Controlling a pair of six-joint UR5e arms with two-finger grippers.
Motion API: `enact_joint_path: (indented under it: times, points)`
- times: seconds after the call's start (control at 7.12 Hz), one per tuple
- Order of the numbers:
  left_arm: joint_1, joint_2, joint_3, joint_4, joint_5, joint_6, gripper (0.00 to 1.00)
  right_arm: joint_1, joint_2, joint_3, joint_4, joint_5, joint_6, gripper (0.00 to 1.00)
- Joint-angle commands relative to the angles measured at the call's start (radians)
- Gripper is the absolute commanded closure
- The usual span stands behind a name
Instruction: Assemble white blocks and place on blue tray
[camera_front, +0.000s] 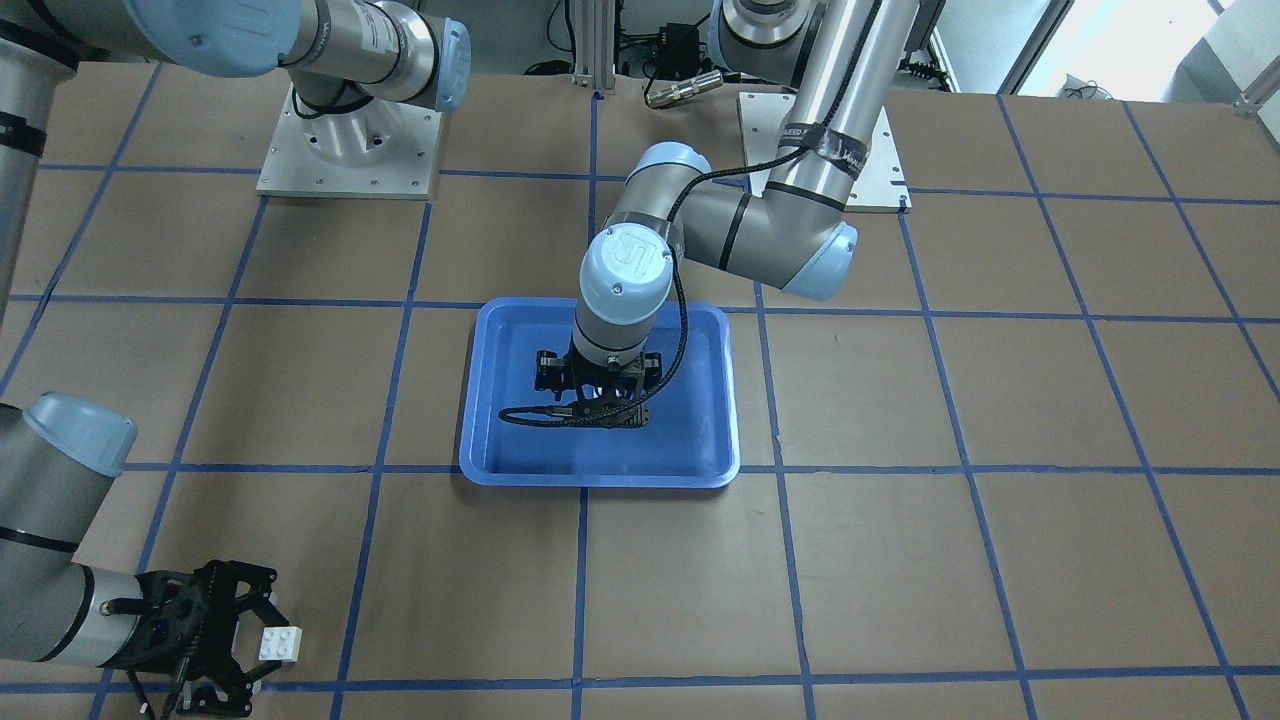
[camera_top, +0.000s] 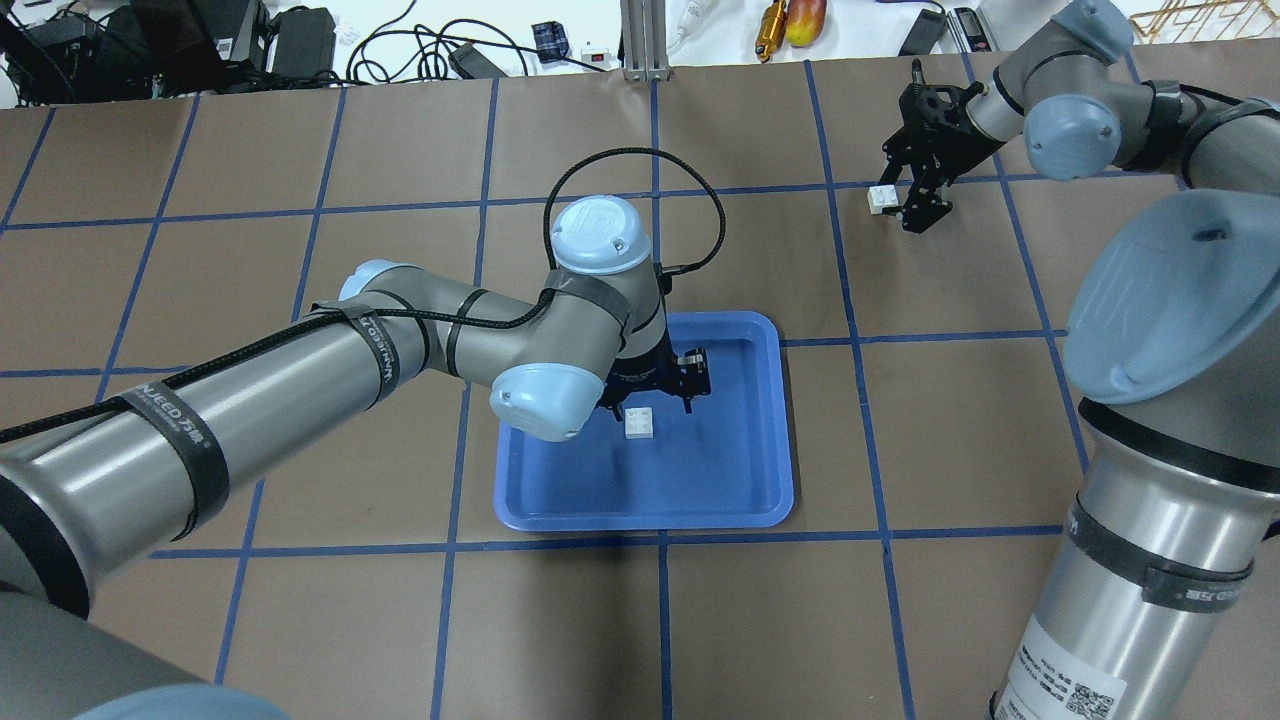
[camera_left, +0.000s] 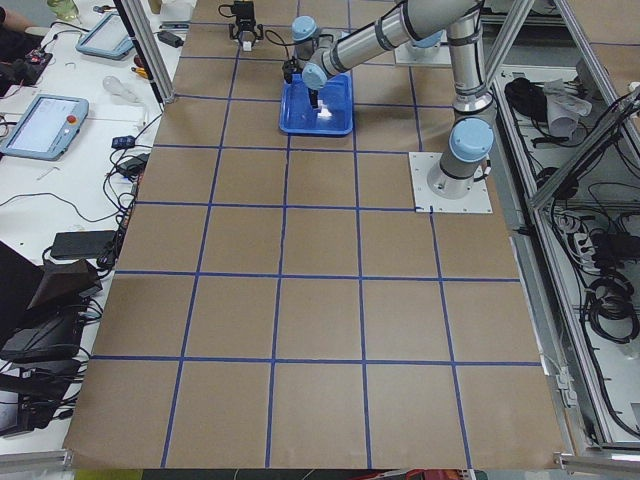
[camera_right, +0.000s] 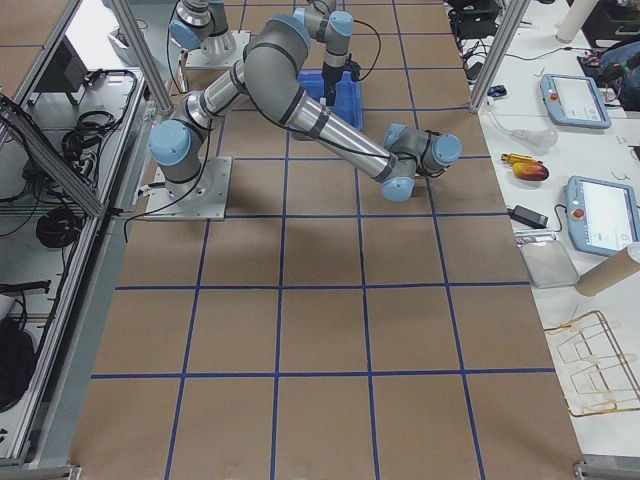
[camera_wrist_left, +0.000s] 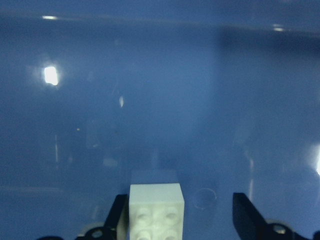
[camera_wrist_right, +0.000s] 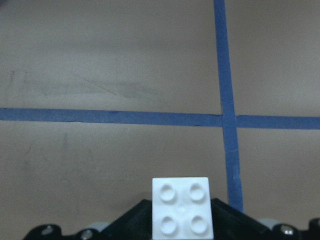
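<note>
The blue tray (camera_top: 740, 500) lies mid-table; it also shows in the front view (camera_front: 690, 440). A white 2x2 block (camera_top: 639, 423) rests on the tray floor. My left gripper (camera_top: 655, 392) hangs low over it and is open. In the left wrist view the block (camera_wrist_left: 156, 210) stands against one finger (camera_wrist_left: 118, 215), with a gap to the other. In the front view the left wrist hides this block. My right gripper (camera_top: 897, 195) is at the table's far right, shut on a second white 2x2 block (camera_top: 880, 198), studs up in the right wrist view (camera_wrist_right: 181, 206) and low over the paper (camera_front: 280, 643).
Brown paper with a grid of blue tape lines (camera_front: 580, 580) covers the table. The arm base plates (camera_front: 350, 150) stand at the robot's side. Cables and tools (camera_top: 780, 25) lie beyond the far edge. Tablets and clutter sit on side benches (camera_left: 45, 125).
</note>
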Motion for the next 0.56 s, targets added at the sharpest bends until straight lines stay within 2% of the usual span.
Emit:
enact_joint_path:
  times: [0.0,0.14,0.28,0.42]
  points:
    - [0.053,0.047,-0.003,-0.015,0.000,0.054,0.00,0.013,-0.058,0.011,0.031,0.008,0.044,0.90]
    - [0.092,0.067,-0.015,-0.045,0.000,0.152,0.00,0.040,-0.106,0.038,0.084,0.009,0.059,0.90]
    - [0.104,0.091,-0.044,-0.053,0.001,0.191,0.19,0.077,-0.162,0.093,0.092,0.006,0.063,0.90]
    - [0.124,0.108,-0.088,-0.050,-0.005,0.262,0.57,0.108,-0.221,0.167,0.089,0.009,0.089,0.90]
